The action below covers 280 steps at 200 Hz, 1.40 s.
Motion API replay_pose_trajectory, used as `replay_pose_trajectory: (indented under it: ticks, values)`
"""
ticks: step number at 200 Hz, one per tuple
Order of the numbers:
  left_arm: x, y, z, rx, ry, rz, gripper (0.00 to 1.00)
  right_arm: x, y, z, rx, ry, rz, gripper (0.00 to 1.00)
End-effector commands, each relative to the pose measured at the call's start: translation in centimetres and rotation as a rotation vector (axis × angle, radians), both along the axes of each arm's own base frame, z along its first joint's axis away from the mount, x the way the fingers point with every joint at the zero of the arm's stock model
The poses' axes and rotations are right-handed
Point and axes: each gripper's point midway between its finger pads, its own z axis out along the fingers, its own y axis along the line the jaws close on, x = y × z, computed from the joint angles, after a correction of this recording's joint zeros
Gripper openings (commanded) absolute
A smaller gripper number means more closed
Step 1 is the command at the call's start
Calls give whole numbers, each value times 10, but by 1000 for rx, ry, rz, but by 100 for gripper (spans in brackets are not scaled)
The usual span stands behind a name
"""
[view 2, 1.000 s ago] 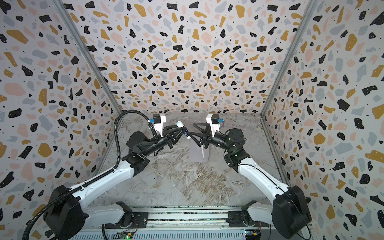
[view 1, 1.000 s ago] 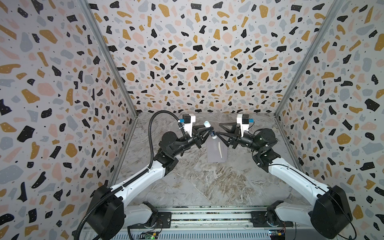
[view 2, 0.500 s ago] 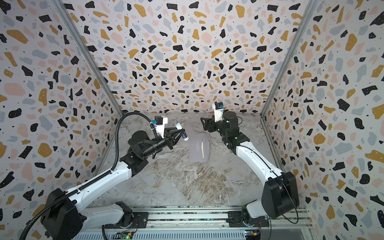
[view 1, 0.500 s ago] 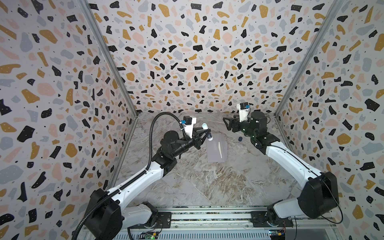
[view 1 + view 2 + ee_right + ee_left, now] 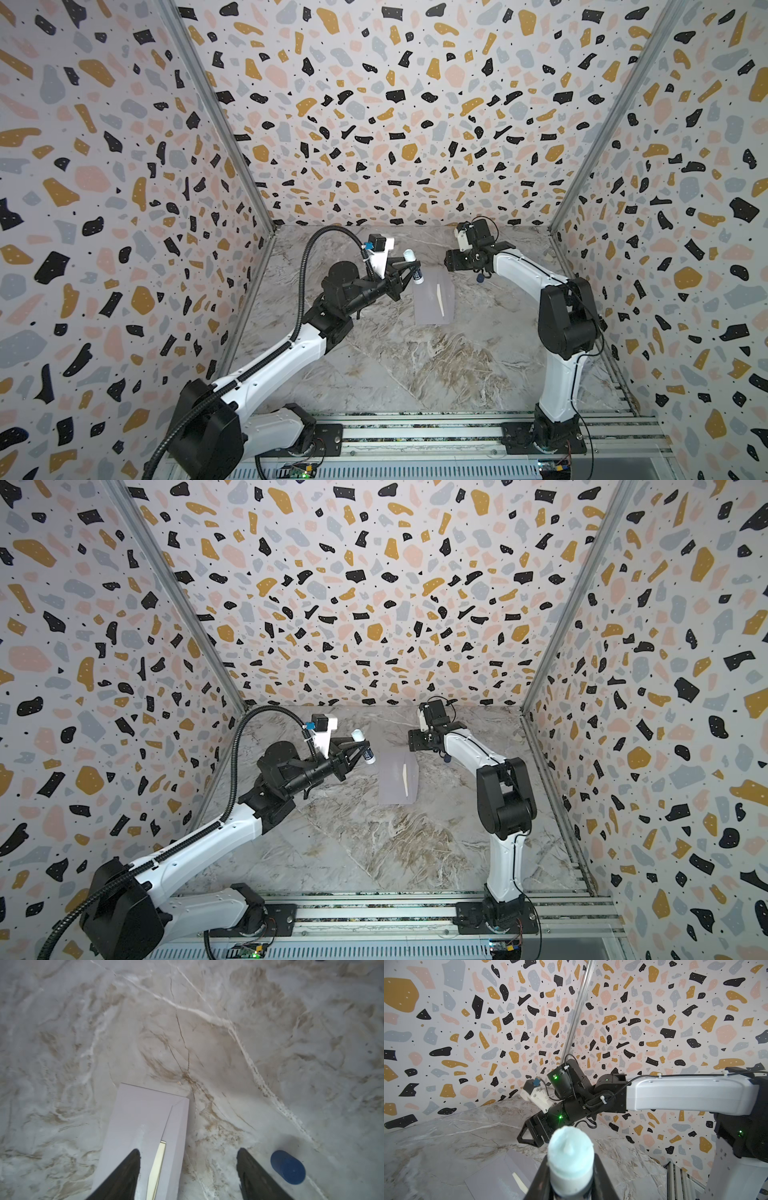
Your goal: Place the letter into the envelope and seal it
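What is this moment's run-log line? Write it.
left gripper: shut on glue stick, uncapped | right gripper: open, empty | envelope: flat on table | letter: inside, sliver showing | blue cap: on table

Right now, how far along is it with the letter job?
Done: the letter sits inside the envelope, only a sliver showing. In hand: left gripper holds an uncapped glue stick; its cap lies on the table, right gripper open. Left: probably gluing it shut.

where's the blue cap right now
In both top views the blue cap lies on the table right of the envelope; the right wrist view shows it beside the open right gripper.
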Motion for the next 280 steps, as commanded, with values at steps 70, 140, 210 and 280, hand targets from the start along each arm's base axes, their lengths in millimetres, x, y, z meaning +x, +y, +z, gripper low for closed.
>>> replay_pose_trajectory:
  ticks: [70,140,210,280]
  values:
    - [-1,1,23,-19,-78,6,0,-16,13,-37,48,172,18,40]
    - [-2,1,22,-17,-74,6,0,-25,35,-26,221,217,51,0]
    - [-5,4,25,-25,-81,6,0,-30,42,55,599,51,-65,0]
    - [-13,9,28,-23,-102,7,0,-58,6,91,1069,-88,-486,0]
